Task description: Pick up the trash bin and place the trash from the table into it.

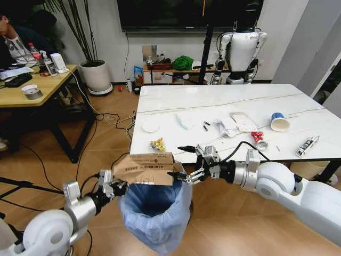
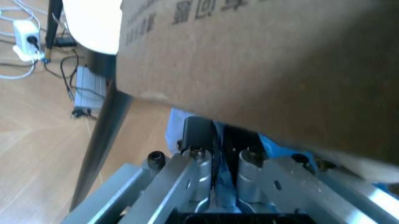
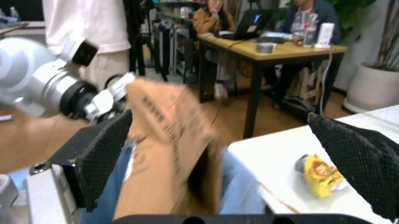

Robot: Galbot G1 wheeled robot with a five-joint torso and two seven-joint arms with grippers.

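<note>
The trash bin (image 1: 154, 213), lined with a light-blue bag, hangs just off the table's (image 1: 224, 104) near left corner. My left gripper (image 1: 114, 188) is shut on its rim, and the left wrist view shows the fingers (image 2: 199, 170) clamped on the blue bag (image 2: 177, 128). A flattened brown cardboard (image 1: 149, 168) lies across the bin's mouth. My right gripper (image 1: 184, 162) stands open at the cardboard's right end, and between its black pads (image 3: 100, 156) the cardboard (image 3: 168, 135) slants over the bag. On the table lie a yellow snack wrapper (image 1: 158, 144), white papers (image 1: 237, 124), a blue-white cup (image 1: 279, 122), a crushed red can and a silver tube (image 1: 307, 146).
A light wooden desk (image 1: 37, 90) stands to the left with cables (image 1: 109, 118) on the floor beside it. A white plant pot (image 1: 97, 76) and another robot (image 1: 242, 49) stand by the back wall. The table's black leg (image 2: 103, 140) runs close to my left gripper.
</note>
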